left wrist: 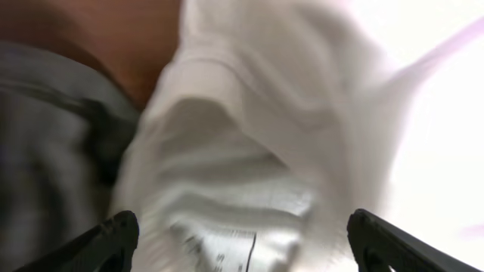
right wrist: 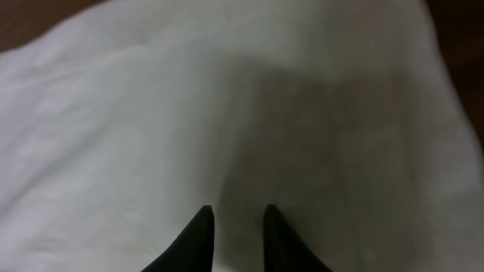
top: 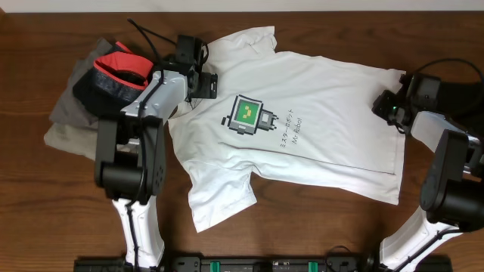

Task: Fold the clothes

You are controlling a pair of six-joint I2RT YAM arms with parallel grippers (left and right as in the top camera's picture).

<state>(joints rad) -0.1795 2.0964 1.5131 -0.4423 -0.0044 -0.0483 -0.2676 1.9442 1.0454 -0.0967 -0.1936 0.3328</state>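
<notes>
A white short-sleeved T-shirt point(top: 318, 128) lies spread face up on the wooden table, its green-and-black print point(top: 248, 115) near the middle. My left gripper point(top: 203, 81) hovers at the collar with its jaws wide open. In the left wrist view the collar and its label point(left wrist: 227, 242) lie between the spread fingers point(left wrist: 113, 236), and nothing is held. My right gripper point(top: 387, 106) is at the shirt's right hem edge. In the right wrist view its fingertips point(right wrist: 204, 221) stand close together, with a small gap between them over flat white fabric point(right wrist: 151, 113).
A pile of other clothes sits at the far left: grey fabric point(top: 68, 121) with a red-and-black garment point(top: 113, 72) on top, right beside the left arm. Bare wooden table point(top: 302, 227) shows in front of the shirt.
</notes>
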